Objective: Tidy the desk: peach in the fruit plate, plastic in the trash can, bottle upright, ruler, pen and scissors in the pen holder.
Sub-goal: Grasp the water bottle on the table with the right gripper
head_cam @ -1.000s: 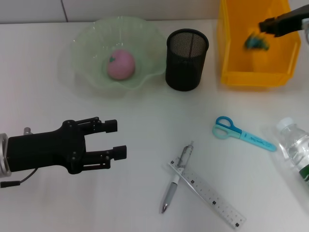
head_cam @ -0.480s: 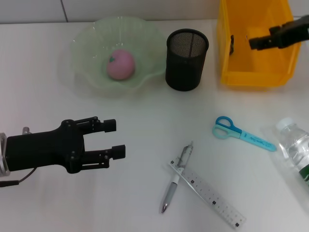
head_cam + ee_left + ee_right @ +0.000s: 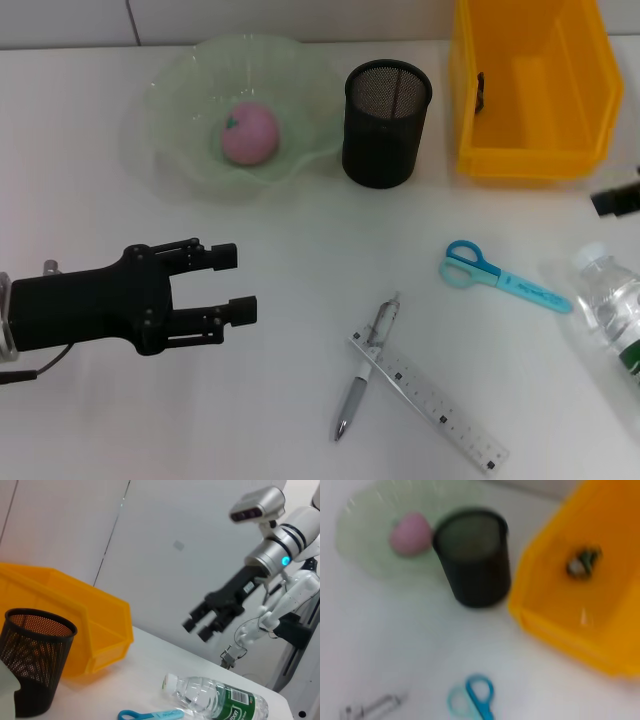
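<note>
The pink peach [image 3: 250,133] lies in the green fruit plate [image 3: 180,150]. A crumpled piece of plastic [image 3: 582,562] rests inside the yellow trash can [image 3: 530,160]. The black mesh pen holder [image 3: 386,122] stands between plate and can. On the table lie blue scissors [image 3: 500,276], a silver pen [image 3: 360,375] and a clear ruler [image 3: 430,405] crossing under the pen. The bottle [image 3: 615,310] lies on its side at the right edge. My left gripper [image 3: 235,284] hovers open at the front left, holding nothing. My right gripper [image 3: 198,629] is open and empty, above the table beyond the bottle.
In the head view only a black tip of the right gripper [image 3: 615,200] shows at the right edge, in front of the trash can. A white wall rises behind the table.
The right gripper let the plastic fall into the trash can, then drew back toward the front right, leaving the can. The left gripper barely shifted.
</note>
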Action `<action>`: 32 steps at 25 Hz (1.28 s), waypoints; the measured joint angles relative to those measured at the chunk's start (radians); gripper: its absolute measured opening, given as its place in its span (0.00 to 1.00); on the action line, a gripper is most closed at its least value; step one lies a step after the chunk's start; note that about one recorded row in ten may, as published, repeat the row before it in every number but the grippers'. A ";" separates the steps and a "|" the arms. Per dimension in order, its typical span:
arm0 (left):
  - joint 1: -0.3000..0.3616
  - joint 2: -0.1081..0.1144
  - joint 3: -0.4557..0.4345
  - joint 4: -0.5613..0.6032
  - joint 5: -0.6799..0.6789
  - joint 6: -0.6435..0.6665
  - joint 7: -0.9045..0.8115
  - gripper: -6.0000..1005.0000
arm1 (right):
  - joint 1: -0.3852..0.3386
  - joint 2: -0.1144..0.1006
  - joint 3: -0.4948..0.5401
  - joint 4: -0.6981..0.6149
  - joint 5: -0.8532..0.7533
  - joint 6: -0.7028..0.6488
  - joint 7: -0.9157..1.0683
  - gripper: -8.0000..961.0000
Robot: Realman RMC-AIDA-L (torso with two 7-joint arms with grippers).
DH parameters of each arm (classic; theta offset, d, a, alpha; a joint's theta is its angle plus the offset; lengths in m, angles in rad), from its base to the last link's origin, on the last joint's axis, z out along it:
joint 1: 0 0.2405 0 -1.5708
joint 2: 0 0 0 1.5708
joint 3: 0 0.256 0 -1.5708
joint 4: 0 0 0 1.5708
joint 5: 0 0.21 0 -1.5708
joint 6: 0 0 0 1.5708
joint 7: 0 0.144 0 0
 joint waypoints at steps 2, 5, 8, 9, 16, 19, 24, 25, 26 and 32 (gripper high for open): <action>-0.002 0.000 0.000 0.000 0.000 -0.001 0.000 0.73 | -0.040 0.000 -0.008 -0.009 -0.036 -0.023 0.036 0.79; -0.010 0.000 0.000 0.000 0.000 -0.002 -0.002 0.72 | -0.058 0.001 -0.009 0.008 -0.059 -0.028 0.043 0.79; -0.014 0.000 0.000 0.000 0.000 -0.002 -0.005 0.72 | -0.076 0.001 -0.015 0.049 -0.070 -0.032 0.044 0.79; -0.019 0.000 0.000 0.000 0.000 -0.004 -0.008 0.72 | -0.081 0.002 -0.018 0.066 -0.072 -0.030 0.045 0.79; -0.027 -0.002 0.000 0.000 0.002 -0.004 -0.009 0.72 | -0.088 0.002 -0.031 0.139 -0.102 -0.004 0.042 0.79; -0.027 -0.003 0.000 0.000 0.002 -0.004 -0.009 0.72 | -0.090 0.001 -0.051 0.165 -0.131 0.024 0.041 0.79; -0.027 -0.005 0.000 0.000 0.002 -0.004 -0.009 0.71 | -0.086 0.000 -0.118 0.242 -0.147 0.086 0.039 0.79; -0.027 -0.005 0.000 0.000 0.002 -0.004 -0.009 0.71 | -0.086 0.000 -0.118 0.242 -0.147 0.086 0.039 0.79; -0.027 -0.005 0.000 0.000 0.002 -0.004 -0.009 0.71 | -0.084 0.000 -0.133 0.258 -0.147 0.096 0.039 0.79; -0.025 -0.006 0.000 0.000 0.002 -0.001 -0.009 0.71 | -0.084 0.000 -0.141 0.273 -0.151 0.117 0.037 0.80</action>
